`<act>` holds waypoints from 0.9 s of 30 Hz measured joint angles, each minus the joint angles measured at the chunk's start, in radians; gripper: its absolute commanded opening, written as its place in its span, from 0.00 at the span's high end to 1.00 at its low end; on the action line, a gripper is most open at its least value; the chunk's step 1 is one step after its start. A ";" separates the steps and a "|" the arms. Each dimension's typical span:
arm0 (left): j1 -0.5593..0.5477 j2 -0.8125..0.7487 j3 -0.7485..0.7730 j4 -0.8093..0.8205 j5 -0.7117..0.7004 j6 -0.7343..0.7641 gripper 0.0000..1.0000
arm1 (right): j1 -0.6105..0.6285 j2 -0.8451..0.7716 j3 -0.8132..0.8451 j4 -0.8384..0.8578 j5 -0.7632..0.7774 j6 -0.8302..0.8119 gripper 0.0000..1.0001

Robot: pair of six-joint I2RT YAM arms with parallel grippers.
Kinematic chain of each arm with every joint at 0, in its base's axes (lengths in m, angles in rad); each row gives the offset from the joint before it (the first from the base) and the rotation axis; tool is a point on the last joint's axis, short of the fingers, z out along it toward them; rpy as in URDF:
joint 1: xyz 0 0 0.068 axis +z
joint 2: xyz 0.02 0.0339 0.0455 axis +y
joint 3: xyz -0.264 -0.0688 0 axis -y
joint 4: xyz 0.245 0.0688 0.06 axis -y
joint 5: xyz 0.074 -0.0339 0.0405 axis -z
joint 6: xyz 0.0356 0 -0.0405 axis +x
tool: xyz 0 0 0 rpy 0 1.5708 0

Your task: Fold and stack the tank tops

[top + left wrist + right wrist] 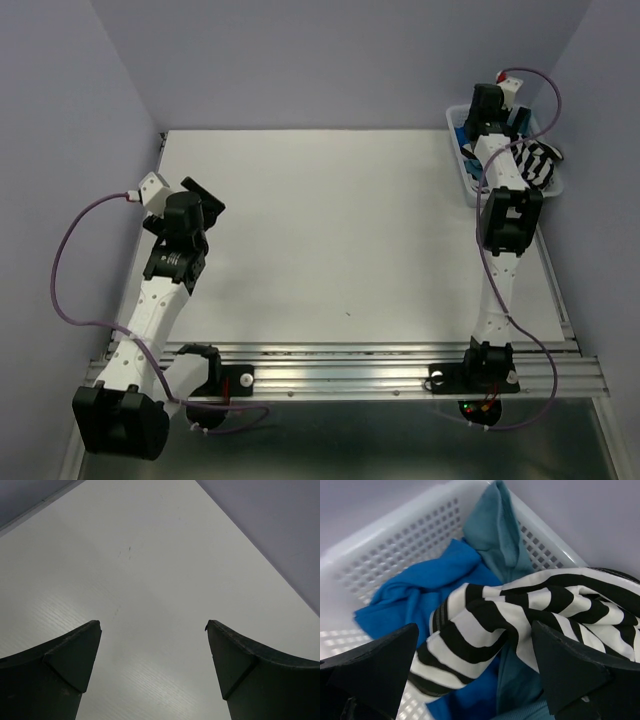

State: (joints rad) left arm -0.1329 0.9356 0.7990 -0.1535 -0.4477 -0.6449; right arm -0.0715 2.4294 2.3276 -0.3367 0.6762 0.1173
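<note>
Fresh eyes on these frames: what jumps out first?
The striped top stands out first. It is heaped in the white basket at the table's far right corner, lying over a royal blue top and a teal top, with the right gripper open right over it. Next comes the wide white table, with the left gripper open above its left side, holding nothing.

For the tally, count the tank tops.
3, all in the white basket: striped top uppermost, royal blue top under it, teal top behind; others may hide beneath.
</note>
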 measured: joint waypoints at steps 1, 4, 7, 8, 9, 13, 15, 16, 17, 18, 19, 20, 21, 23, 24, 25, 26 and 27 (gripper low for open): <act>0.000 0.008 0.002 0.003 0.000 0.001 0.01 | -0.005 0.026 0.015 -0.001 0.017 -0.010 0.00; 0.000 0.020 0.005 0.012 0.002 0.002 0.01 | -0.022 0.051 0.015 -0.017 0.048 -0.029 0.04; 0.000 0.032 0.008 0.018 0.004 0.002 0.01 | -0.037 0.051 0.006 -0.024 0.072 -0.049 0.25; 0.000 0.038 0.011 0.021 0.009 0.002 0.01 | -0.040 0.051 0.000 -0.019 0.080 -0.055 0.39; 0.000 0.043 0.013 0.022 0.010 0.002 0.01 | -0.043 0.049 -0.011 -0.018 0.091 -0.058 0.49; 0.000 0.051 0.019 0.027 0.021 0.002 0.01 | -0.050 0.043 -0.072 -0.021 0.098 -0.069 0.99; 0.000 0.051 0.019 0.028 0.022 0.002 0.01 | -0.051 0.039 -0.096 -0.024 0.095 -0.067 0.99; 0.000 0.050 0.019 0.029 0.022 0.002 0.01 | -0.051 0.035 -0.104 -0.027 0.087 -0.064 0.99; 0.000 0.051 0.019 0.029 0.021 0.002 0.01 | -0.051 0.031 -0.105 -0.030 0.082 -0.062 0.99; 0.000 0.050 0.019 0.029 0.021 0.002 0.01 | -0.051 0.018 -0.113 -0.030 0.064 -0.059 0.99; 0.000 0.050 0.019 0.030 0.021 0.002 0.01 | -0.051 0.003 -0.124 -0.034 0.048 -0.054 0.99; 0.000 0.049 0.019 0.029 0.021 0.002 0.01 | -0.051 -0.017 -0.134 -0.036 0.027 -0.048 0.99; 0.000 0.048 0.019 0.030 0.021 0.002 0.01 | -0.051 -0.042 -0.143 -0.037 0.006 -0.043 0.99; 0.000 0.045 0.019 0.030 0.022 0.002 0.01 | -0.051 -0.108 -0.164 -0.037 -0.042 -0.030 0.99; 0.000 0.041 0.019 0.031 0.022 0.002 0.01 | -0.051 -0.137 -0.169 -0.035 -0.056 -0.026 0.99; 0.000 0.039 0.019 0.032 0.022 0.002 0.01 | -0.051 -0.173 -0.177 -0.027 -0.074 -0.019 0.99; 0.000 0.038 0.019 0.033 0.022 0.002 0.01 | -0.051 -0.196 -0.182 -0.022 -0.082 -0.015 0.99; 0.000 0.037 0.019 0.034 0.022 0.002 0.01 | -0.051 -0.232 -0.187 -0.013 -0.093 -0.009 0.99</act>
State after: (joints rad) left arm -0.1329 0.9726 0.8177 -0.1192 -0.4259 -0.6430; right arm -0.1230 2.1975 2.1403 -0.3496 0.5831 0.1085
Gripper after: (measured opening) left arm 0.985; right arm 0.056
